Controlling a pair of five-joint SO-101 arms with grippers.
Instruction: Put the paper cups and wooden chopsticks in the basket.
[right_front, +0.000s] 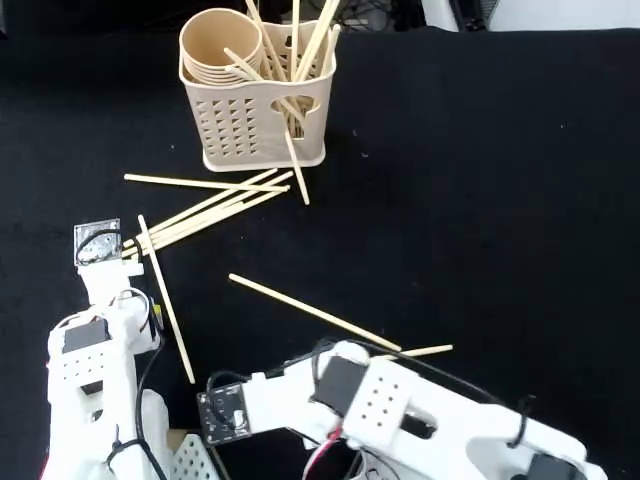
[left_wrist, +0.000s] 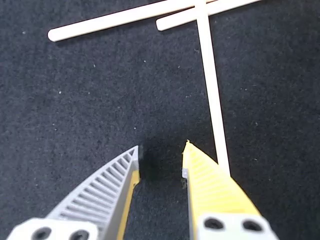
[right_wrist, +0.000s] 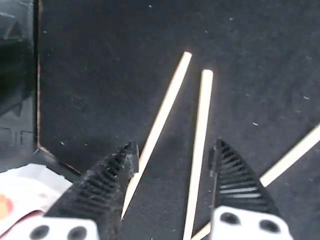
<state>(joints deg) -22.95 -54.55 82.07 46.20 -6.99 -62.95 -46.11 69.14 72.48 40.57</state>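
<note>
- High view: the basket (right_front: 230, 135) stands at the far side of the black counter (right_front: 500, 200). The stacked paper cups (right_front: 218, 45) and several upright chopsticks (right_front: 315, 35) are inside it (one more stick slants down from its front wall onto the counter).
- A loose bundle of chopsticks (right_front: 205, 210) lies on the counter just in front of the basket. A long single chopstick (right_front: 315, 312) lies apart, nearer the arms.
- The left pincer (left_wrist: 162, 150) is partly open and holds nothing. A lone chopstick (left_wrist: 212, 90) runs alongside its yellow finger, outside the gap, and crosses two other sticks (left_wrist: 115, 20) farther out.
- The right pincer (right_wrist: 175, 150) is spread wide and empty. A pair of chopsticks (right_wrist: 162, 117) lies on the counter in the gap between its black fingers, and a third stick (right_wrist: 292, 152) lies outside them.
</note>
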